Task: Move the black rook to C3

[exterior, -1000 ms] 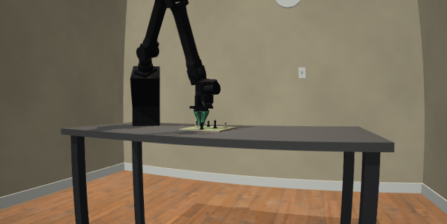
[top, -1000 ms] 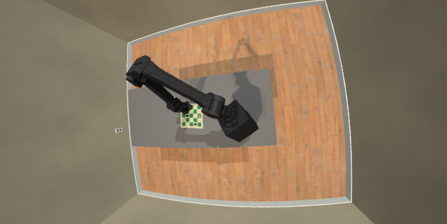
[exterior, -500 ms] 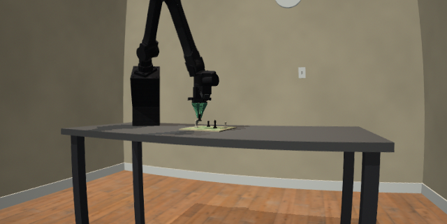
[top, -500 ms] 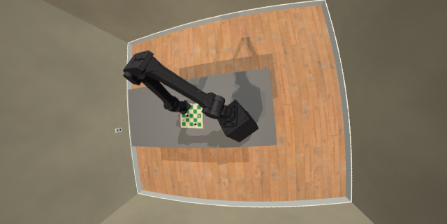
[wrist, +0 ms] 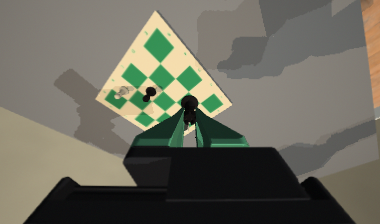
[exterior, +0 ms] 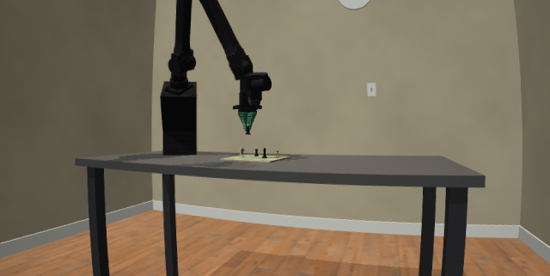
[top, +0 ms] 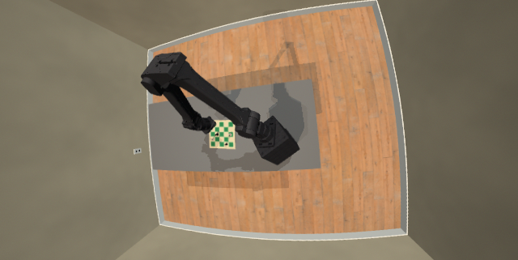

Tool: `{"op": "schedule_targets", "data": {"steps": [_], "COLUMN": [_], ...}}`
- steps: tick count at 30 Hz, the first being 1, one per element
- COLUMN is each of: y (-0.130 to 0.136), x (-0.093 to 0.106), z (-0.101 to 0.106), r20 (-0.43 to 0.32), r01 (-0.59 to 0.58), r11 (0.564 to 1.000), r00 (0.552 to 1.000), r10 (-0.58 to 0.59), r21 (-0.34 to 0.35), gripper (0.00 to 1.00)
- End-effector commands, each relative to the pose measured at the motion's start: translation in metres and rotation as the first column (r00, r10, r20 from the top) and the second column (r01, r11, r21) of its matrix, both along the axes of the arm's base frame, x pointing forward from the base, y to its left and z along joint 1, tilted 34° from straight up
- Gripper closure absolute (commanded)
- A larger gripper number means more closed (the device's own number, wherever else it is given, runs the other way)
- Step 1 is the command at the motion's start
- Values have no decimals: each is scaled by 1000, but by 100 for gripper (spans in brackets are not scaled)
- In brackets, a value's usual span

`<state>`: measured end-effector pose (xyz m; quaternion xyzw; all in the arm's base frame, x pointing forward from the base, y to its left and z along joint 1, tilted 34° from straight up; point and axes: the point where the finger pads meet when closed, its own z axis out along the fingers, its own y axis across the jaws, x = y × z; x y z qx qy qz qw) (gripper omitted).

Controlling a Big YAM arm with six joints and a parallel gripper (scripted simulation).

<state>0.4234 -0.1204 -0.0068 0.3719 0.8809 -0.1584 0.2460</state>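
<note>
My gripper (exterior: 247,130) (wrist: 189,112) is shut on a small black piece, the black rook (wrist: 189,106) (exterior: 247,129), and holds it well above the green and cream chessboard (exterior: 275,159) (wrist: 158,22) (top: 222,146). In the wrist view the piece's rounded top shows between the green fingertips. A second black piece (wrist: 150,92) and a white piece (wrist: 123,91) stand near the board's left corner in that view. In the side view two black pieces (exterior: 256,152) (exterior: 264,152) and two white pieces (exterior: 241,151) (exterior: 277,152) stand upright on the board. From above, the arm hides the gripper and the board's upper left corner.
The board lies on a dark grey table (exterior: 344,168) (top: 182,151) (wrist: 66,40). The arm's black base box (exterior: 178,117) (top: 277,142) stands at the table's back, close to the board. A wooden floor lies around the table.
</note>
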Motion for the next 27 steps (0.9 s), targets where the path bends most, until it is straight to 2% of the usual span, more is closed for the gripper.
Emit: {"op": "schedule_targets", "data": {"steps": [1, 27], "y": [6, 6], "x": [-1, -1], "z": [-5, -5], "r20": [-19, -21], "r01": [-1, -6], "r11": [1000, 1000], "r00": [1000, 1000], "r10": [1, 6], "r21": [4, 3], "gripper": [100, 100]}}
